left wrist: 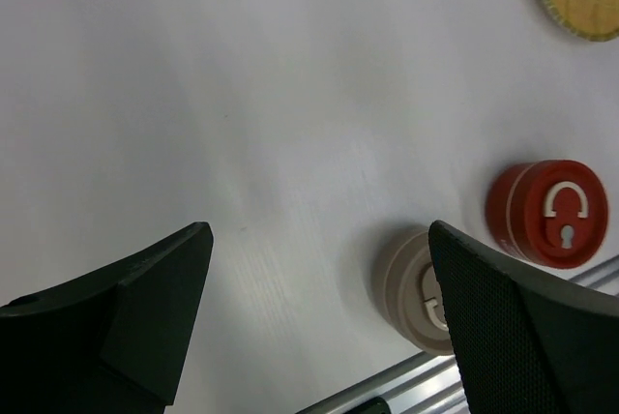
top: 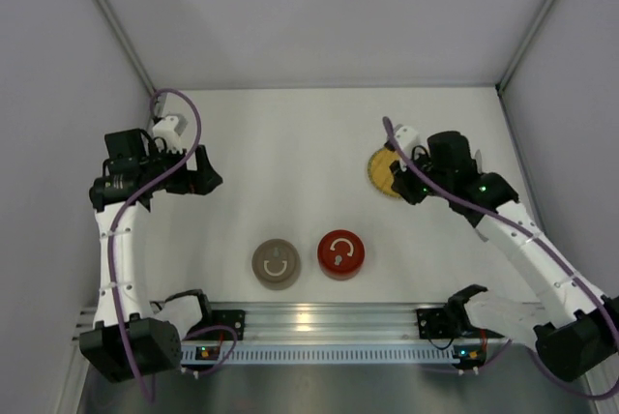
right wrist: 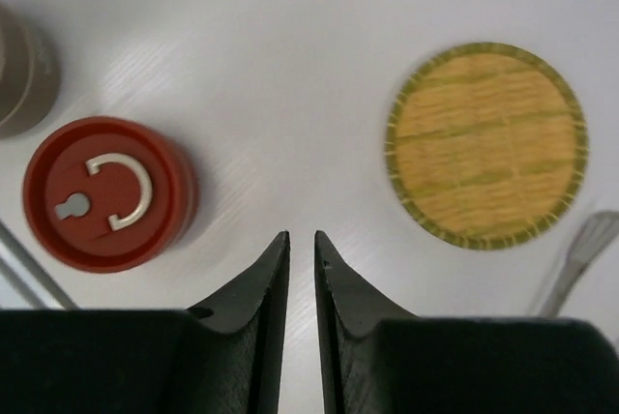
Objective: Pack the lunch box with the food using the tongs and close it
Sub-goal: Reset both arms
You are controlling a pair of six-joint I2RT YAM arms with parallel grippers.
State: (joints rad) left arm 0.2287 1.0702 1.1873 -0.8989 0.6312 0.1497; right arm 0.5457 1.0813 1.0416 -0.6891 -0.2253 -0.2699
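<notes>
Two round tins stand just beside each other near the aluminium rail [top: 319,322] at the front of the white table [top: 290,143]: a beige tin [top: 277,264] on the left and a red tin [top: 340,254] on the right. Each has its lid on, with a curved wire handle lying flat on top. Farther back on the right lies the yellow woven plate [right wrist: 486,143]. Just beside its rim, at the edge of the right wrist view, a slim grey metal end shows that looks like the tongs [right wrist: 583,257]; the rest is cut off. The right gripper [right wrist: 301,237] hangs by the plate, jaws clenched to a thin slit with nothing between them. The left gripper [left wrist: 319,230] hovers over the table's left side, well apart from the tins, jaws released wide and holding nothing.
</notes>
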